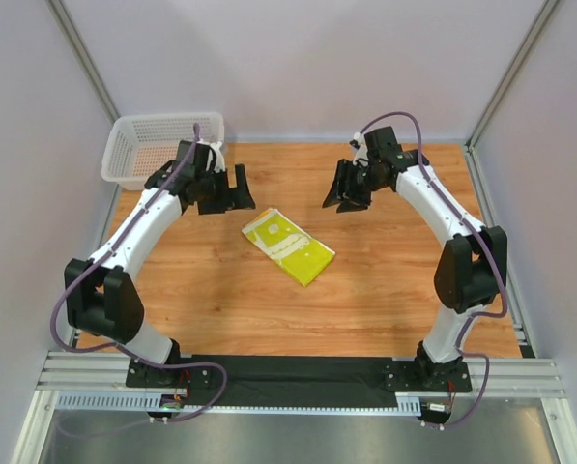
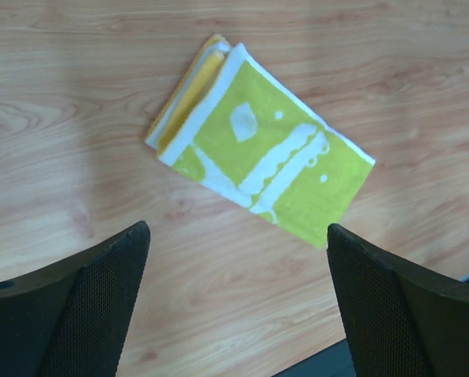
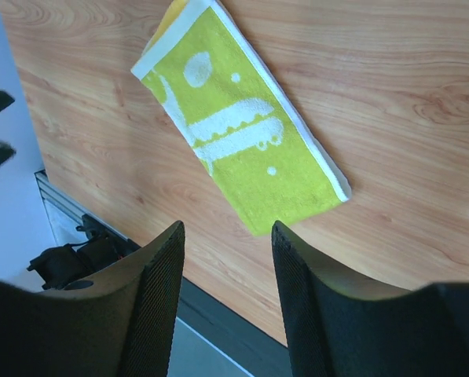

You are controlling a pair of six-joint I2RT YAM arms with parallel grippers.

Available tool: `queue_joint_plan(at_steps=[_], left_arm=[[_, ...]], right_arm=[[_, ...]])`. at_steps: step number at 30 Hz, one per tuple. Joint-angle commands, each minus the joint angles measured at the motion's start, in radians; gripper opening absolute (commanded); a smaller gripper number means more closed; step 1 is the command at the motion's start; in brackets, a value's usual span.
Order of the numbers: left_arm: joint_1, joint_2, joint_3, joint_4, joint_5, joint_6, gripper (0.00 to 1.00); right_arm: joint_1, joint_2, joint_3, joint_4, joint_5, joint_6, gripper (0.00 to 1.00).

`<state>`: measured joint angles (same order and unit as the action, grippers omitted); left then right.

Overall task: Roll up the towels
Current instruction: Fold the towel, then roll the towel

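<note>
From above, the pattern on the small lime-yellow cloth towel (image 1: 288,247) was too tiny for me to read. In my wrist views only the tips of my black fingers showed, and the rest was cut off at the bottom edge. Two dark bits at the left edge of my right wrist view were cut off too, and I could not tell what they were. I could not count how many layers the towel had. A thin orange-yellow edge peeked out from under one short end. The towel (image 2: 265,149) was a flat folded rectangle, not rolled. It had a white border and white shapes with wavy edges and little white dots. It lay slanted near the middle of the brown wooden table (image 1: 385,280), well apart from the white plastic mesh basket (image 1: 138,145) in the far left corner. My left gripper (image 1: 228,193) hung above the table with its fingers (image 2: 100,290) spread very wide and nothing between them. My right gripper (image 1: 344,195) hung on the other side with its fingers (image 3: 152,290) apart too, holding nothing. The towel (image 3: 234,133) lay between my two grippers, touching neither.
</note>
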<state>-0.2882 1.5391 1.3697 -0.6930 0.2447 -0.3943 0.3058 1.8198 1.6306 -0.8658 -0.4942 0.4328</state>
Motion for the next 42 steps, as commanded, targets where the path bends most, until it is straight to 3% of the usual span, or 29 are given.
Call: queue_joint_plan(at_steps=[1, 3, 8, 10, 11, 13, 15, 18, 26, 30, 34, 42], left_arm=[[0.06, 0.041, -0.052, 0.189, 0.263, -0.104, 1.0], [0.032, -0.034, -0.073, 0.199, 0.146, -0.054, 1.0], [0.026, -0.186, -0.158, 0.328, 0.07, -0.072, 1.0], [0.058, -0.122, -0.16, 0.334, 0.27, -0.075, 0.99], [0.044, -0.07, -0.111, 0.254, 0.307, -0.049, 0.98], [-0.024, 0.035, 0.032, 0.042, 0.163, 0.093, 0.92], [-0.172, 0.047, 0.058, -0.002, -0.091, 0.179, 0.91], [-0.296, 0.076, 0.069, -0.069, -0.212, 0.248, 0.82], [-0.534, 0.134, 0.051, -0.111, -0.328, 0.296, 0.69], [-0.597, 0.197, 0.078, -0.129, -0.318, 0.293, 0.55], [-0.673, 0.253, 0.092, -0.115, -0.323, 0.302, 0.52], [-0.721, 0.389, 0.152, -0.114, -0.346, 0.281, 0.49]], right_arm=[[0.001, -0.082, -0.04, 0.004, 0.072, -0.028, 0.5], [0.001, -0.106, -0.081, 0.014, 0.083, -0.029, 0.5], [0.001, -0.178, -0.164, 0.062, 0.12, -0.025, 0.49], [0.001, -0.182, -0.184, 0.062, 0.124, -0.025, 0.49], [0.001, -0.182, -0.186, 0.059, 0.126, -0.025, 0.49], [0.001, -0.185, -0.189, 0.048, 0.143, -0.026, 0.48], [0.0, -0.195, -0.192, 0.036, 0.184, -0.026, 0.48], [-0.014, -0.195, -0.192, -0.001, 0.236, -0.022, 0.47], [-0.108, -0.255, -0.291, -0.033, 0.275, 0.006, 0.47], [-0.131, -0.269, -0.327, -0.045, 0.287, 0.001, 0.47], [-0.132, -0.284, -0.36, -0.042, 0.287, 0.007, 0.47], [-0.132, -0.298, -0.397, -0.035, 0.278, 0.02, 0.47]])
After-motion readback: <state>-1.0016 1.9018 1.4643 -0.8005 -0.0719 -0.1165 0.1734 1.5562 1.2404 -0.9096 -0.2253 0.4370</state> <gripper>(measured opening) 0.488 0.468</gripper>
